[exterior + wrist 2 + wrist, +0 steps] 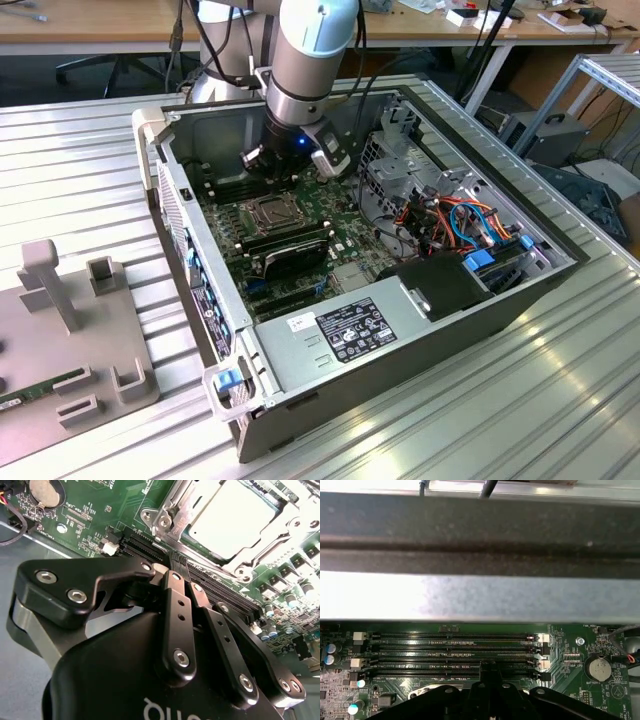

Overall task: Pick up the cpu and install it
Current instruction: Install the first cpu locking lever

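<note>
Cpu (231, 517) silver-grey, flat in socket (175, 511)

There is one open computer case (330, 345) with one motherboard (300, 200), one cpu (231, 517), four empty memory slots (452, 654), one coin battery (599, 669) and one gripper (180, 575).

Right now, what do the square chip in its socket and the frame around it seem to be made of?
The cpu looks like dull silver-grey metal: a flat, pale, matte face. The socket frame seems to be bright stamped steel, shiny with sharp glints and screws at its corners. The board beneath looks like glossy green laminate.
</note>
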